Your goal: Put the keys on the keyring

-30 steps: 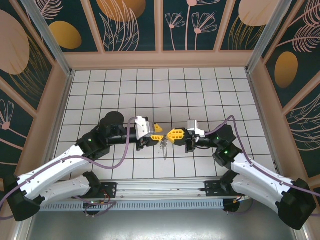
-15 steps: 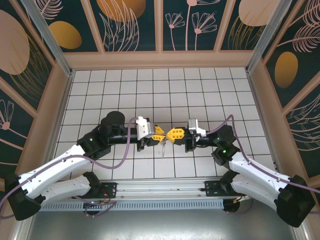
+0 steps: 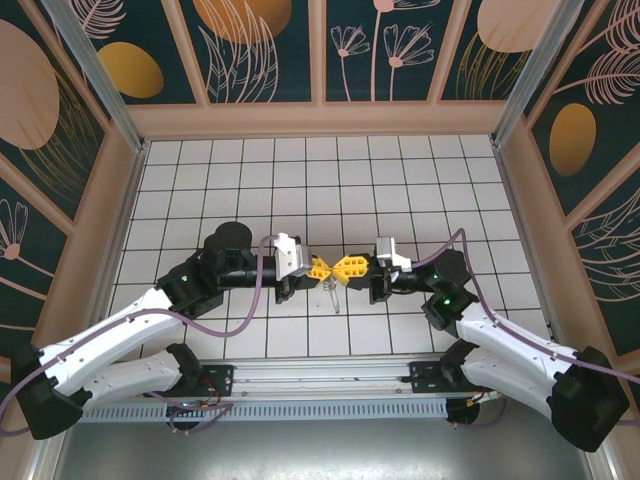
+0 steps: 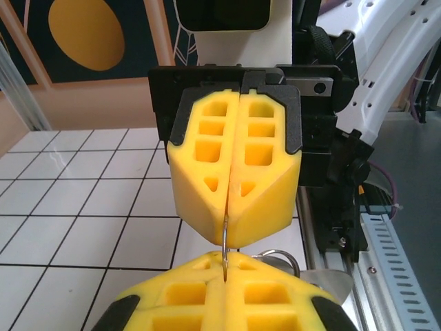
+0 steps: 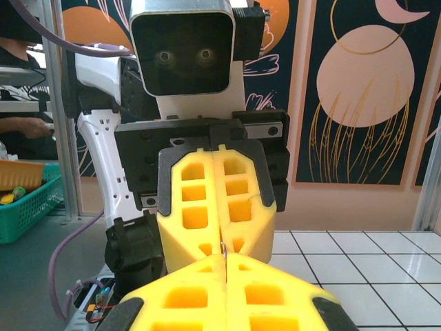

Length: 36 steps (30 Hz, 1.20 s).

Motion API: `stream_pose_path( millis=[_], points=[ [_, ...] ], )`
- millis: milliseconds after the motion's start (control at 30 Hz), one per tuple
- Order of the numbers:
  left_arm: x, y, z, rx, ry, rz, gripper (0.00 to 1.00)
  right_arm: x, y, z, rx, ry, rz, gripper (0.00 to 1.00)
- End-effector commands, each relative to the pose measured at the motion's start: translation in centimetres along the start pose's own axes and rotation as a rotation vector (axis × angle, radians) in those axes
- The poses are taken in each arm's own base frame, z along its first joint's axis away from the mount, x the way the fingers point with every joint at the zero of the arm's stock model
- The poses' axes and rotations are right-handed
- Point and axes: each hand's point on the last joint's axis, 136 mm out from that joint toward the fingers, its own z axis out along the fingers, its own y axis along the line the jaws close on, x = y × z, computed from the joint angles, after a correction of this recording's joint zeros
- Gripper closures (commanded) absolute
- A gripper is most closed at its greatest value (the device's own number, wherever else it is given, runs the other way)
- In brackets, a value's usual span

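Yellow-tipped grippers, top view: left gripper (image 3: pixel 325 269) and right gripper (image 3: pixel 345 268) clenched tip to tip; keyring (image 3: pixel 331 293) dangles between, free end pointing nearward.
Left wrist: both pinch the keyring (image 4: pixel 225 241), its thin metal upright.
Right wrist: teal basket (image 5: pixel 31 207), blurred yellow-orange contents.

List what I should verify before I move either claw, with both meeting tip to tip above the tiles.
1. The left claw is shut: ok.
2. The right claw is shut: ok.
3. Both tips pinch the keyring wire that runs between them: ok.
4. The claws line up seam to seam: ok.
5. The silvery piece hangs below the tips: ok.
6. The key is threaded onto the wire: cannot tell.
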Motion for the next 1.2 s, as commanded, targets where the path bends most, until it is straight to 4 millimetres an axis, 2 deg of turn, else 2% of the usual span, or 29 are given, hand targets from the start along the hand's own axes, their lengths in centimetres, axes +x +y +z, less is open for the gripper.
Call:
stream_pose_path(
  millis=[0,33,167,267,333,433,533,700,800,867,1067,1167],
  points=[
    [-0.7,0.3,-0.3,-0.023,-0.027,0.021,1.00,-0.4,0.3,-0.1,-0.015,-0.017,-0.028,1.00],
    [-0.6,0.4,-0.3,-0.035,-0.022,0.023,1.00,-0.4,0.2,-0.2,-0.002,-0.016,-0.029,1.00],
    [0.0,1.5,-0.8,-0.115,0.015,0.014,1.00,-0.7,-1.1,-0.4,0.074,0.004,-0.022,0.66],
    [0.5,2.1,-1.3,-0.162,0.038,0.005,1.00,-1.2,-1.9,-0.8,0.121,0.022,-0.020,0.54],
    [0.8,2.4,-1.5,-0.190,0.048,-0.005,1.00,-1.6,-2.5,-1.1,0.148,0.028,-0.014,0.49],
    [1.7,3.6,-1.8,-0.262,0.079,-0.035,1.00,-1.5,-4.6,-1.8,0.237,0.045,0.018,0.46],
    [3.0,5.1,-2.3,-0.355,0.120,-0.081,1.00,-0.4,-8.5,-2.6,0.401,0.111,0.094,0.42],
    [5.3,7.2,-3.7,-0.500,0.158,-0.188,1.00,3.7,-13.3,-2.9,0.544,0.268,0.241,0.40],
    [6.3,9.2,-6.0,-0.621,0.137,-0.272,1.00,7.0,-15.7,-3.2,0.625,0.354,0.332,0.39],
    [6.9,10.3,-7.5,-0.687,0.115,-0.318,1.00,9.6,-16.6,-2.9,0.629,0.403,0.402,0.38],
    [8.8,12.3,-10.2,-0.848,0.114,-0.401,1.00,16.5,-18.3,-2.0,0.604,0.509,0.562,0.38],
    [8.9,12.9,-11.2,-0.883,0.073,-0.439,1.00,19.4,-19.1,-1.3,0.590,0.558,0.610,0.39]
  ],
)
